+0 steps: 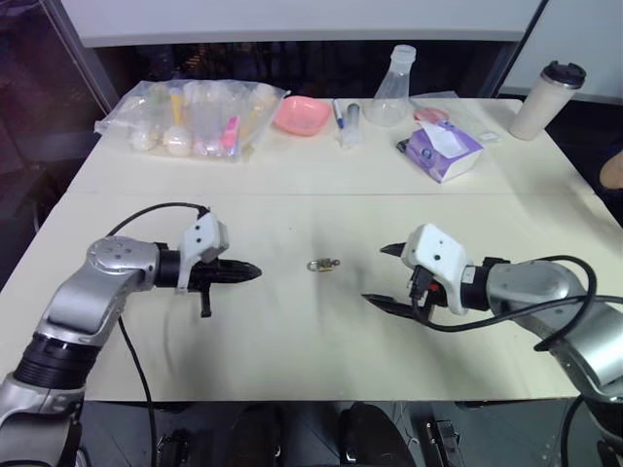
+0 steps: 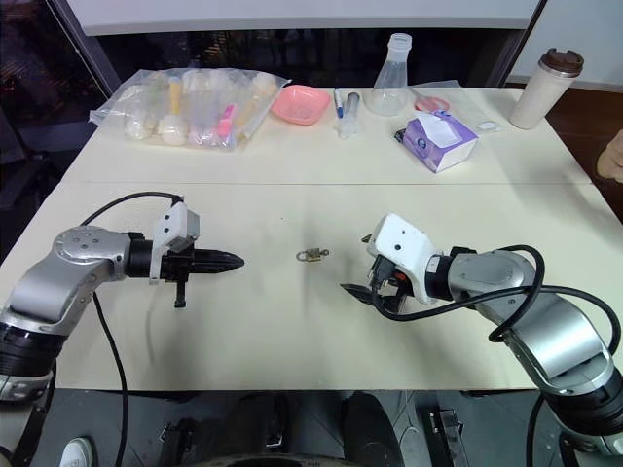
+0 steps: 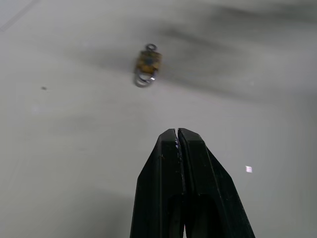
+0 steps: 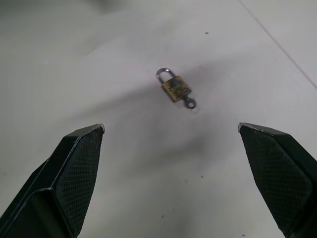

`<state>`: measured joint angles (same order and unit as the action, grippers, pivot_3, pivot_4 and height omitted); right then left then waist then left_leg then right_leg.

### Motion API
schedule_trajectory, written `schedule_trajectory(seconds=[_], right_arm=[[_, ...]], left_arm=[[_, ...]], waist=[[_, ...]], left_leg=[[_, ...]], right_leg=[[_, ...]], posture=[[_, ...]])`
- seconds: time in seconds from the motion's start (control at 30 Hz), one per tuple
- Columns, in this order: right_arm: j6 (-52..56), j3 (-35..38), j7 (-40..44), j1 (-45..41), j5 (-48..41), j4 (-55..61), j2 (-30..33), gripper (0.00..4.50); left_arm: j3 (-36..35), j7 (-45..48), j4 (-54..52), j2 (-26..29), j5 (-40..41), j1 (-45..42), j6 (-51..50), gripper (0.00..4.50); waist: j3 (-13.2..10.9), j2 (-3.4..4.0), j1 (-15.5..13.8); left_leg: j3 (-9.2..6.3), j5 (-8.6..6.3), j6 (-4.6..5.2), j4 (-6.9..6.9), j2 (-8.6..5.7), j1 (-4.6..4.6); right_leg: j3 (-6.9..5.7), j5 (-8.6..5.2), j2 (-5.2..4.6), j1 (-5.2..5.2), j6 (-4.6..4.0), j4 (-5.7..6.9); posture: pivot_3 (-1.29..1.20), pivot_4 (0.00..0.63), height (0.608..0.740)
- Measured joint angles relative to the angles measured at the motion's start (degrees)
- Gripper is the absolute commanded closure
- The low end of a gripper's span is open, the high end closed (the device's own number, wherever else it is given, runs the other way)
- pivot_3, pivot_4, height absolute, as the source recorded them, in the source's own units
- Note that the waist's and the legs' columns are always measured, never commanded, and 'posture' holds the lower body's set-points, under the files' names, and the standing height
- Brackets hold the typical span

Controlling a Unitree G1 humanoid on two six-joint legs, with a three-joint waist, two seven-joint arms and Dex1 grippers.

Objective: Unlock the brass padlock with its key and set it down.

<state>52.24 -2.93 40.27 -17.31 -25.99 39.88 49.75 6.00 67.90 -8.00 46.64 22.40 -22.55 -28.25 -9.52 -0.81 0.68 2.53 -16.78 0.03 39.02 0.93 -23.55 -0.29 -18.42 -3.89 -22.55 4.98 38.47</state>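
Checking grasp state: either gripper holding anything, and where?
Nothing held. The tiny brass padlock lies free on the table between the shut left gripper and open right gripper.

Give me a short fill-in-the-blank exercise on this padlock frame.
1. The brass padlock lies on the ____, between the two grippers.
2. The left gripper has its fingers ____.
3. The right gripper has its fingers ____.
4. The key sits in the padlock's ____.

Missing words: table; shut; open; keyhole
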Motion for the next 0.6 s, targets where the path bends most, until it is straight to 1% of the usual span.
schedule_trajectory(seconds=[0.27,0.37,0.4,0.43,0.47,0.5,0.6], right_arm=[[0.0,0.0,-2.3,-0.1,1.2,0.1,-0.3,0.01],[0.2,0.0,-2.6,0.5,1.2,0.5,-0.2,0.0],[0.3,0.1,-2.8,0.5,1.2,0.5,-0.2,0.0],[0.4,0.1,-2.9,0.5,1.2,0.6,-0.2,0.0],[0.5,0.2,-3.0,0.5,1.2,0.6,-0.2,0.0],[0.8,0.2,-3.2,0.5,1.2,0.8,-0.2,0.0],[1.4,0.7,-4.1,0.9,1.2,1.6,-0.1,0.0]], left_arm=[[2.1,-2.8,1.5,-5.4,-2.2,-0.5,2.0,4.5],[3.4,-3.6,2.8,-7.8,-3.5,-1.0,3.0,3.7],[4.5,-3.8,3.9,-9.2,-4.3,-1.8,3.9,3.18],[5.3,-3.9,4.8,-10.4,-4.9,-2.4,4.9,2.76],[6.2,-4.1,6.1,-11.6,-5.7,-3.2,6.0,2.5],[7.1,-4.4,8.0,-13.2,-6.8,-4.2,7.3,1.94],[9.0,-4.4,14.8,-17.5,-8.7,-7.5,10.5,0.74]], waist=[[0.0,0.0,-0.1],[0.0,0.0,-0.1],[0.0,0.0,-0.2],[0.0,-0.01,-0.2],[0.0,0.0,-0.3],[0.0,-0.01,-0.3],[0.0,0.0,-0.2]], left_leg=[[0.0,0.0,0.01,0.02,-0.01,0.0],[0.0,-0.01,0.01,0.04,-0.01,0.0],[0.0,0.0,0.02,0.07,-0.02,0.0],[0.0,-0.01,0.02,0.08,-0.02,0.0],[0.0,-0.01,0.03,0.09,-0.02,0.01],[0.0,-0.01,0.03,0.1,-0.02,0.0],[0.0,-0.01,0.04,0.1,-0.02,0.0]], right_leg=[[-0.02,0.01,0.02,0.02,0.01,0.01],[-0.02,0.01,0.04,0.03,0.02,0.02],[-0.02,0.01,0.05,0.05,0.02,0.02],[-0.03,0.01,0.06,0.06,0.02,0.02],[-0.03,0.01,0.06,0.08,0.02,0.02],[-0.03,0.01,0.07,0.08,0.03,0.02],[-0.03,0.02,0.11,0.06,0.03,0.03]], posture=[[0.0,0.15,0.715],[0.0,0.15,0.715],[0.0,0.15,0.715],[0.0,0.15,0.715],[0.0,0.15,0.715],[0.0,0.15,0.715],[0.0,0.15,0.715]])
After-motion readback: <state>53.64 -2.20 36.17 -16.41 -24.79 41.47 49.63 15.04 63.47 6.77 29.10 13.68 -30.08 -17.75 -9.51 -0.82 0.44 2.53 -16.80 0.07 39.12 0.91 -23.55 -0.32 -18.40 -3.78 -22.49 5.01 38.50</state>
